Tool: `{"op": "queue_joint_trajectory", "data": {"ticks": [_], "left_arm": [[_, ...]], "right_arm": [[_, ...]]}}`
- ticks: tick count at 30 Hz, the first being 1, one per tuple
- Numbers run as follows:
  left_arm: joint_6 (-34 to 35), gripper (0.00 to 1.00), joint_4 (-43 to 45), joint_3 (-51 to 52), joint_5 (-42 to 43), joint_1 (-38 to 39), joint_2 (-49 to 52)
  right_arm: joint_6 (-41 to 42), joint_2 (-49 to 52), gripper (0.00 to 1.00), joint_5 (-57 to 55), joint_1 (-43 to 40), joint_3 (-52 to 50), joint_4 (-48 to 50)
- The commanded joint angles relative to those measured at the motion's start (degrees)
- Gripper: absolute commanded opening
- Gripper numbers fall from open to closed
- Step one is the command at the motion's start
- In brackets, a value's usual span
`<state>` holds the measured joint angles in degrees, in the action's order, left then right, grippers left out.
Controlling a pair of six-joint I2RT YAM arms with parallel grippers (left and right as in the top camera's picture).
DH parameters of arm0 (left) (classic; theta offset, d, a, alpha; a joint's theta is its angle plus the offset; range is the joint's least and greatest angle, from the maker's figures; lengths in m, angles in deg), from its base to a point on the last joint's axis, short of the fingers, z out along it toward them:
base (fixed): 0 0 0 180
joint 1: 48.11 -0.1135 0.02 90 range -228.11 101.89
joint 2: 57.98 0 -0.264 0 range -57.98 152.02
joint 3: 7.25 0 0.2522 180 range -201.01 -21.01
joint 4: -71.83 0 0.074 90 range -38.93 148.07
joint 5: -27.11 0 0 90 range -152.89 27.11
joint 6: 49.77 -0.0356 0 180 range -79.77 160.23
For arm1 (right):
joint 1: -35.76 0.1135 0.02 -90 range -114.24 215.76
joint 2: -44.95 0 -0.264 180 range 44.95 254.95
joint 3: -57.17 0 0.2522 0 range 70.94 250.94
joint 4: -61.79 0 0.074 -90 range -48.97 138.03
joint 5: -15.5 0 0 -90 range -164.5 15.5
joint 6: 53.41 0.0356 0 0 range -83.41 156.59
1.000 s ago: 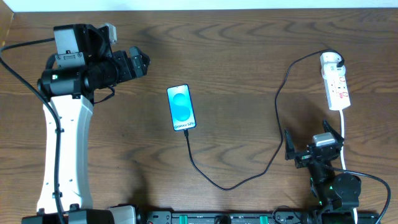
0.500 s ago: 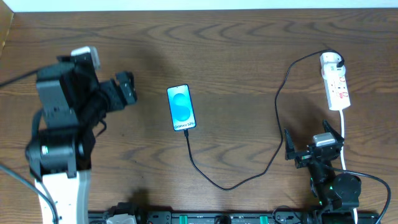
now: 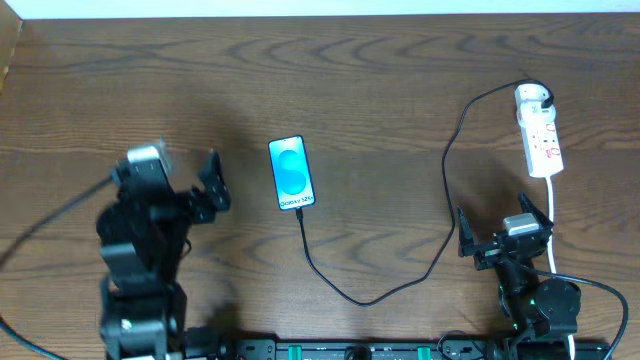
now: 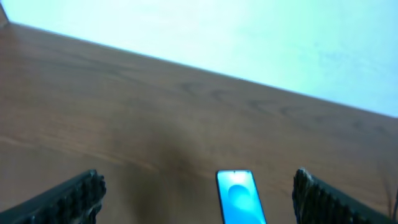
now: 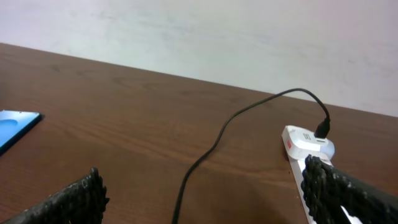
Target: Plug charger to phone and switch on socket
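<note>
The phone (image 3: 291, 174) lies flat mid-table with its light-blue screen lit; it also shows in the left wrist view (image 4: 239, 196). The charger (image 3: 372, 297), a thin black cable, runs from the phone's bottom edge in a loop to its white plug (image 3: 533, 96) on the socket (image 3: 543, 142), a white power strip at the right. My left gripper (image 3: 213, 183) hangs open just left of the phone, holding nothing. Near the front edge, below the socket, my right gripper (image 3: 503, 228) is open and empty. In its wrist view, the cable (image 5: 249, 118) and the socket's end (image 5: 303, 142) lie ahead.
The socket's white cord (image 3: 553, 225) runs down past my right gripper toward the front edge. A black rail (image 3: 350, 350) lines the table's front. The pale wall (image 4: 249, 37) rises behind the far edge.
My left arm has swung from the back left toward the front, its gripper now closer beside the phone. The right arm, phone and cable have not moved.
</note>
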<state>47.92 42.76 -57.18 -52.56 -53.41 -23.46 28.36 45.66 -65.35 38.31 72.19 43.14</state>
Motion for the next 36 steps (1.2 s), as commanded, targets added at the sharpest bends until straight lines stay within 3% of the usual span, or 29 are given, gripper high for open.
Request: {"op": "queue_joint_trajectory", "data": {"ticks": [1, 11, 17, 26, 36], "left_arm": [[-0.33, 0.98, 5.46, 7.91, -0.55, 0.13, -6.73], [-0.55, 0.98, 18.03, 26.14, -2.14, 0.31, -22.01], [-0.57, 0.98, 20.46, 31.78, -6.25, 2.12, -27.61], [-6.21, 0.98, 20.63, 35.80, -8.46, 3.63, -32.79], [-7.69, 0.98, 11.26, 35.93, -8.46, 3.78, -34.45]], "right_arm": [[-0.63, -0.39, 0.99, -0.22, 0.87, -0.31, -0.02], [-0.63, -0.39, 0.99, -0.22, 0.87, -0.31, -0.02], [-0.63, -0.39, 0.99, -0.22, 0.87, -0.31, -0.02], [-0.63, -0.39, 0.99, -0.22, 0.87, -0.31, -0.02], [-0.63, -0.39, 0.99, -0.22, 0.87, -0.31, -0.02]]}}
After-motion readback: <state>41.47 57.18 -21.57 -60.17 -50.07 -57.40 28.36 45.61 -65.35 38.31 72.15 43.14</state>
